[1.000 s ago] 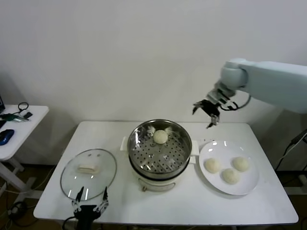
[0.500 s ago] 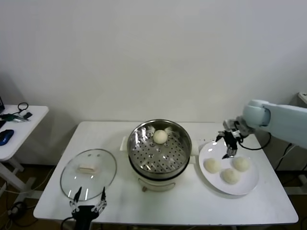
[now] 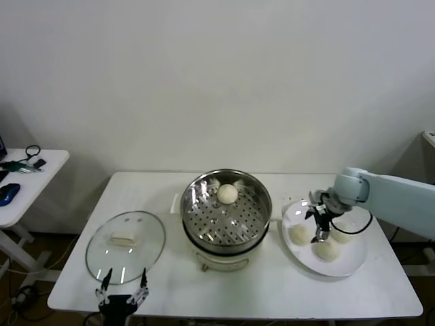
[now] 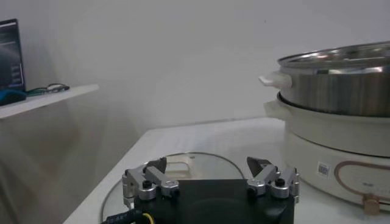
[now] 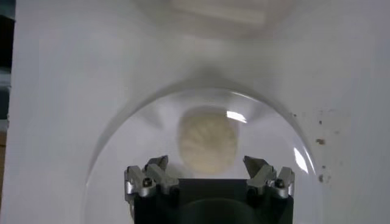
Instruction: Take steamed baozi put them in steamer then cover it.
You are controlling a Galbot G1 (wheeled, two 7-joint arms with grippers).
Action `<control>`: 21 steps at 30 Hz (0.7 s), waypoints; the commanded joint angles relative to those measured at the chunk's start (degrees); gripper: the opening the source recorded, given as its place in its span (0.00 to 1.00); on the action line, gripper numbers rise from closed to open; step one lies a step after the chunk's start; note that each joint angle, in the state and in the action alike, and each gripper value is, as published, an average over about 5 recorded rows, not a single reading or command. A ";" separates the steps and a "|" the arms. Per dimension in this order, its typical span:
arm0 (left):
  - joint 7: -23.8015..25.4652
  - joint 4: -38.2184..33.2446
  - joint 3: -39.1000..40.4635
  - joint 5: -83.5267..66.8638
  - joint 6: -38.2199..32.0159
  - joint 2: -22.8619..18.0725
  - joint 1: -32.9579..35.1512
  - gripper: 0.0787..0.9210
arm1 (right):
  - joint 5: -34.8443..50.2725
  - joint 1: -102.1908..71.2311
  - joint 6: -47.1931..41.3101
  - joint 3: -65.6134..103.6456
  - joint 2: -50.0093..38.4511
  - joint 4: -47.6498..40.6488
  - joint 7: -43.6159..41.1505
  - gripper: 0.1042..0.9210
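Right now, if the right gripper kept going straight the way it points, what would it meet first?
Most likely a baozi on the white plate; the right gripper points down at it, fingers open.

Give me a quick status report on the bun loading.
Right gripper open over plate. Left gripper open, parked. One baozi in steamer, three waiting. Nothing blocking.

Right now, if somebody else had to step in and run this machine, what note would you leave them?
Right gripper: open, low over the plate, empty, lined up on a bun.
Left gripper: open, idle at the table's near edge by the glass lid.
Done: one bun sits in the steamer.
Left: three buns on the plate go in, then the lid goes on.
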 commanded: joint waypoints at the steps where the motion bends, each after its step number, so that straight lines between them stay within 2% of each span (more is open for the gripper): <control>1: -0.04 0.02 0.15 0.17 -0.09 -0.02 0.00 0.88 | -1.02 -4.91 -2.29 3.58 1.43 -1.78 2.31 0.87; 13: -0.10 -0.04 0.88 0.60 -0.32 0.08 0.11 0.88 | 0.28 -4.52 -2.74 3.13 3.07 -2.50 1.97 0.67; 21: -0.15 -0.10 1.05 0.63 -0.32 0.02 0.07 0.88 | 1.28 2.15 -0.55 1.10 2.27 -1.22 -0.68 0.63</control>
